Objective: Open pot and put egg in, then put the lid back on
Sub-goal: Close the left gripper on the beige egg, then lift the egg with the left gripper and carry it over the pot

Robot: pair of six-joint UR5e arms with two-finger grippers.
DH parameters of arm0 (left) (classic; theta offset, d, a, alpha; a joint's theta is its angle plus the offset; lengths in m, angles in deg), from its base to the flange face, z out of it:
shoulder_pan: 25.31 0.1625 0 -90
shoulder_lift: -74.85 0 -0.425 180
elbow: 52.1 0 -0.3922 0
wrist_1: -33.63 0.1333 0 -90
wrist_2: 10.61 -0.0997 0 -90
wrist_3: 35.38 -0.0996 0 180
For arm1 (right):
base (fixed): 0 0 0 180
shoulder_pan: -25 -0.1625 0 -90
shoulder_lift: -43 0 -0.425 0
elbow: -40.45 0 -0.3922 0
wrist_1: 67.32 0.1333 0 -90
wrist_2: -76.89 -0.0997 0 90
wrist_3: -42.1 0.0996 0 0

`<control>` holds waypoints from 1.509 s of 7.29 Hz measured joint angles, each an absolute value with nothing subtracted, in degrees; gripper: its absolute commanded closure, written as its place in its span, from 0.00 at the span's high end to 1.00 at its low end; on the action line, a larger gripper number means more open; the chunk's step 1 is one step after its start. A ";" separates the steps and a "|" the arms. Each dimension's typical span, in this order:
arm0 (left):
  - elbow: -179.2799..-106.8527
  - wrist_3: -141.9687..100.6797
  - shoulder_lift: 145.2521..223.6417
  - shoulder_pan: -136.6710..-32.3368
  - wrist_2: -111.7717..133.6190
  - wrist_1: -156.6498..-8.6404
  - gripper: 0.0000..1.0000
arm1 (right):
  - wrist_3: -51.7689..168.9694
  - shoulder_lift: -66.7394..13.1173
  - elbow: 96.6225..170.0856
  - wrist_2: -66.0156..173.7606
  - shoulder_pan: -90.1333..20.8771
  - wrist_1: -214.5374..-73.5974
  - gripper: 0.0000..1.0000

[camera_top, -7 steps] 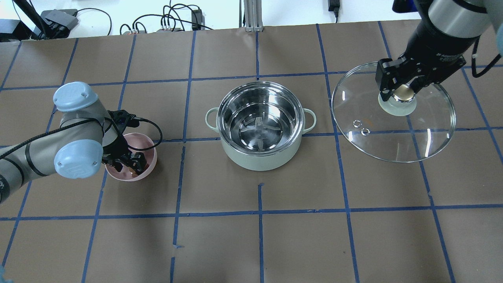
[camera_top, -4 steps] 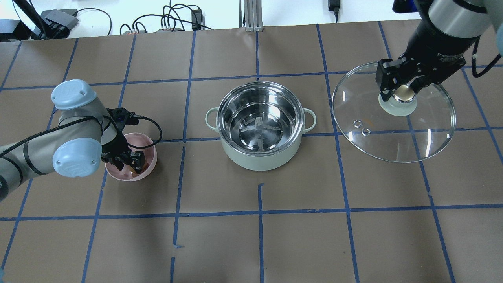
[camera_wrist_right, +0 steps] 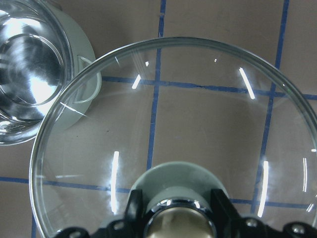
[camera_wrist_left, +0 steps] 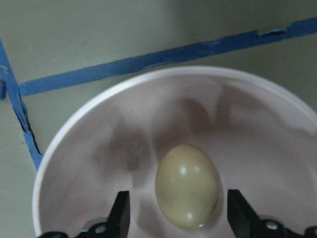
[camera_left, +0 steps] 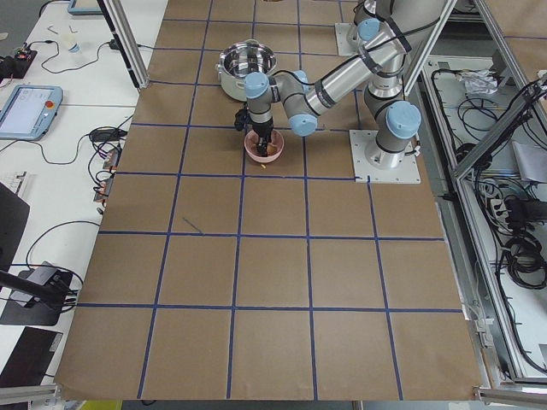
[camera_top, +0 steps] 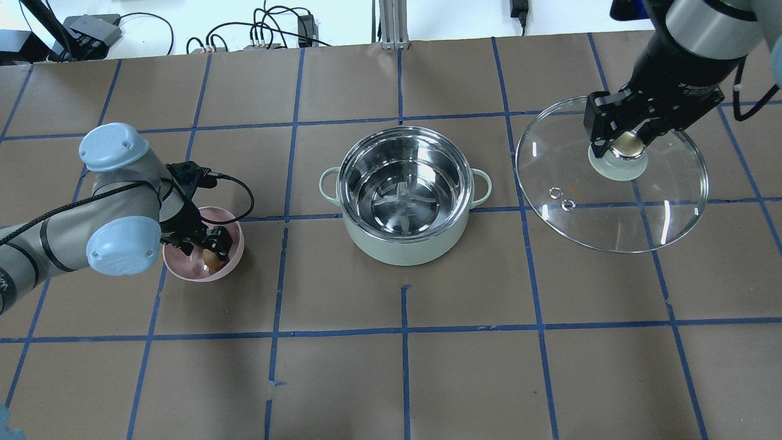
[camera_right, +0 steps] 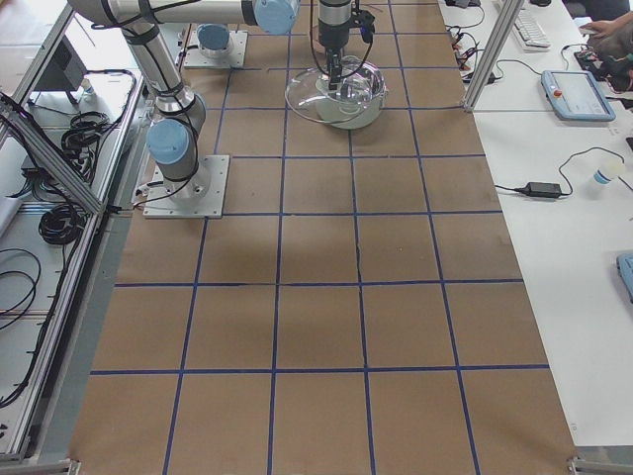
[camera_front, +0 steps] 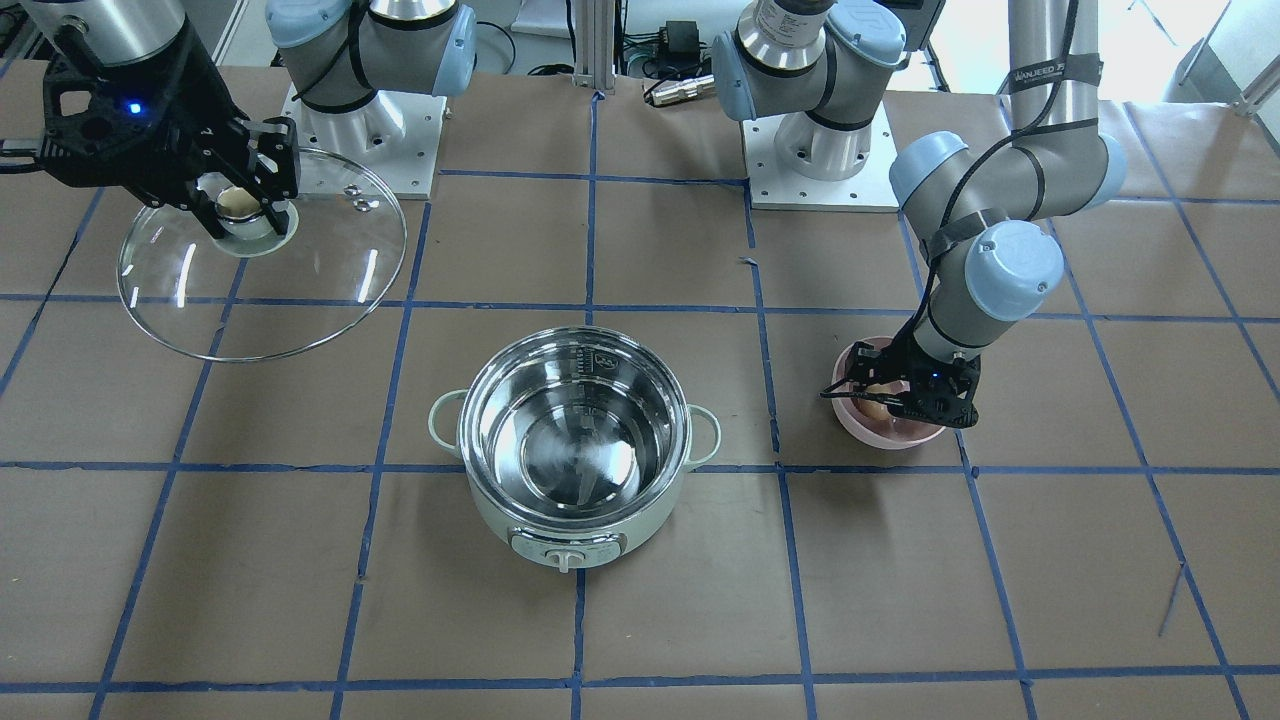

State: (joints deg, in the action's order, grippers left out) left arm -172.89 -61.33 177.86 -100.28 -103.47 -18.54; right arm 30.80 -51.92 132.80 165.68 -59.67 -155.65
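Note:
The mint-green pot [camera_top: 403, 247] stands open at the table's middle, its steel inside empty; it also shows in the front view [camera_front: 520, 520]. The brown egg [camera_wrist_left: 187, 186] lies in a pink bowl [camera_top: 183, 269] left of the pot. My left gripper [camera_top: 206, 243] is down in the bowl, open, with a finger on each side of the egg [camera_top: 212, 259]. My right gripper [camera_top: 626, 143] is shut on the beige knob of the glass lid [camera_top: 611, 208] and holds the lid level above the table, right of the pot. The lid also shows in the right wrist view [camera_wrist_right: 198, 114].
The table is brown paper with a blue tape grid. Cables and power bricks [camera_top: 269, 33] lie along the far edge. The arm bases [camera_front: 820, 160] stand behind the pot in the front view. The pot's control knob [camera_front: 566, 556] faces away from the robot.
My left gripper has shifted slightly toward the far side of the bowl, and the egg now shows beside it in the overhead view. The right arm and lid have not moved.

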 measured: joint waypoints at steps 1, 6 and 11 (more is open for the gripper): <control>-172.84 -61.31 178.30 -100.28 -103.43 -18.48 0.66 | 30.81 -51.92 132.81 165.68 -59.68 -155.65 0.33; -172.77 -61.22 178.83 -100.28 -103.54 -18.45 0.36 | 30.77 -51.92 132.82 165.68 -59.64 -155.67 0.33; -172.37 -61.04 178.23 -100.28 -103.60 -18.40 0.07 | 30.79 -51.92 132.82 165.72 -59.65 -155.68 0.33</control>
State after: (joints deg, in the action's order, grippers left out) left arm -172.37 -61.04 178.23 -100.28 -103.60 -18.40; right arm 30.79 -51.92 132.82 165.72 -59.65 -155.68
